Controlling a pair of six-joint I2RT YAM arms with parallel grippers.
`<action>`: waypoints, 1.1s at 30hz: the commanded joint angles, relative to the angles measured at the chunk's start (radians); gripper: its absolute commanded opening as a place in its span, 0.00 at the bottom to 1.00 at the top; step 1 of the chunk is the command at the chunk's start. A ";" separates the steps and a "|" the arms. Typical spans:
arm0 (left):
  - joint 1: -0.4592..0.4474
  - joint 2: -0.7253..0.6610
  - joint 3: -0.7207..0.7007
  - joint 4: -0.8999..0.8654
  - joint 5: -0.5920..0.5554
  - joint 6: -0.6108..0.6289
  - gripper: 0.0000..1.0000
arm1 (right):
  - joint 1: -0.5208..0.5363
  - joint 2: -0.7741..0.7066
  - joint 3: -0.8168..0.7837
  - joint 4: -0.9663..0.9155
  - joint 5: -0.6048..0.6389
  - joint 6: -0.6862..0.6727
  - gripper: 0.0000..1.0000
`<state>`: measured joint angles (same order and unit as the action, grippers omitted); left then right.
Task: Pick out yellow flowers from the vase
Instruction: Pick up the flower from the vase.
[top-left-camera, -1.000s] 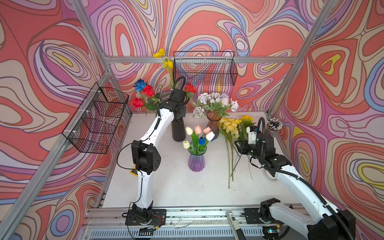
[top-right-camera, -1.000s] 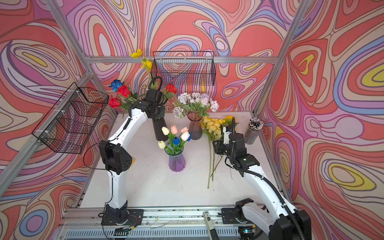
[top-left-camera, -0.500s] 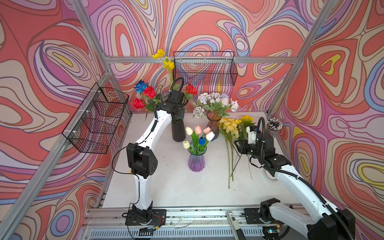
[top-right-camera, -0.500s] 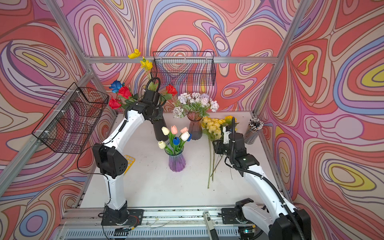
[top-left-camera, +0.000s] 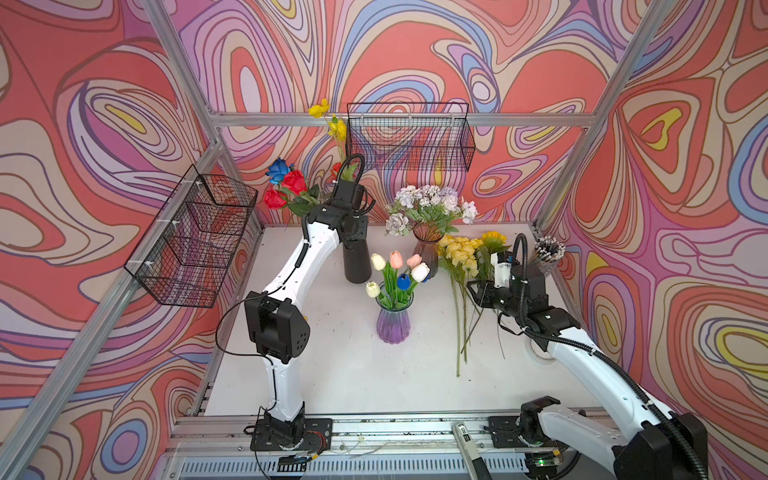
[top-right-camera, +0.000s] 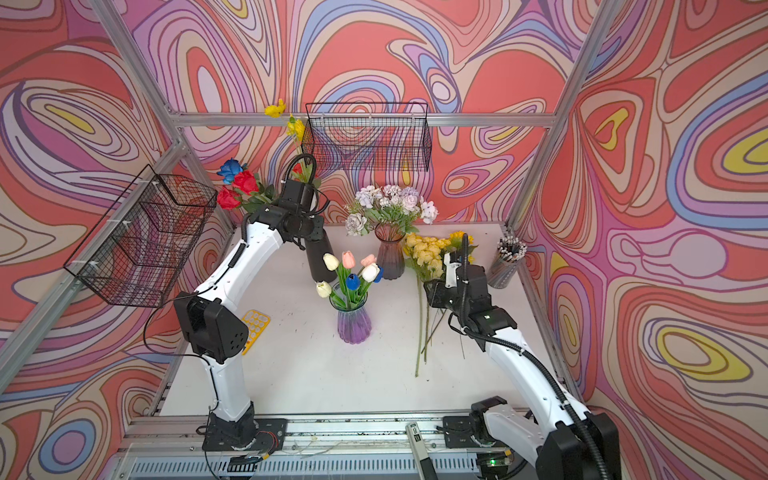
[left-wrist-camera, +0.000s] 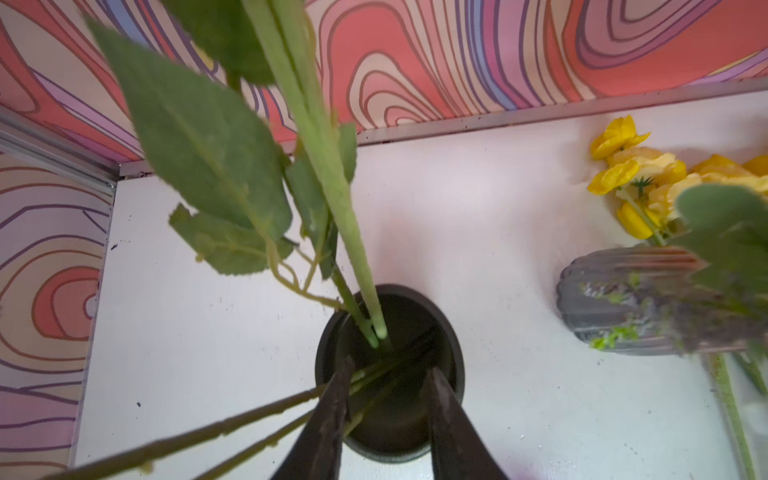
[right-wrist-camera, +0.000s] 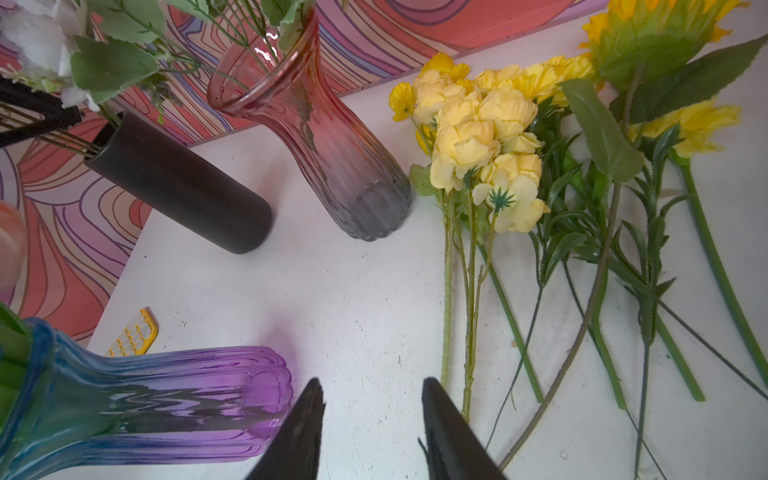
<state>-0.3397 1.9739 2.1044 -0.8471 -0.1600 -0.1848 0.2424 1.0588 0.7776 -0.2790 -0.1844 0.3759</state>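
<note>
Nearest, the purple vase (top-left-camera: 392, 322) stood mid-table (top-left-camera: 332, 374). At its 3 o'clock the right hand (right-wrist-camera: 372, 384) hovered over the surface, jaws partly apart and empty. Between the two, running toward 1 o'clock, lay the yellow flowers (top-left-camera: 459, 251) already taken out, their stems loosely crossed. A careless sweep of that arm could drag or scatter them, since the stems lay just beside it.

Farther back, at 11 o'clock of the purple vase, the left hand (left-wrist-camera: 390, 365) hung over the mouth of the black vase (top-left-camera: 356, 262). Its jaws were parted with nothing gripped, and thin stems (left-wrist-camera: 249, 419) passed one finger (left-wrist-camera: 328, 415). A yellow sprig (top-left-camera: 337, 128) rose from that vase high toward 12 o'clock, sharing it with red and blue roses (top-left-camera: 291, 187). The stems crowded together at the mouth, so closing there could catch a rose stem instead, or several at once. A slanted pull might also tip the narrow vase.
</note>
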 joint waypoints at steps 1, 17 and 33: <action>0.016 0.056 0.112 -0.034 0.037 -0.036 0.34 | -0.003 0.003 0.009 0.015 -0.007 0.004 0.41; 0.036 0.141 0.196 -0.105 0.036 -0.056 0.38 | -0.004 0.000 0.005 0.012 0.000 -0.002 0.41; 0.047 0.169 0.182 -0.074 0.080 -0.058 0.38 | -0.003 -0.020 -0.003 0.000 0.015 -0.003 0.41</action>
<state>-0.3000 2.1197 2.2948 -0.9161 -0.0929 -0.2367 0.2424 1.0538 0.7776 -0.2802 -0.1810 0.3759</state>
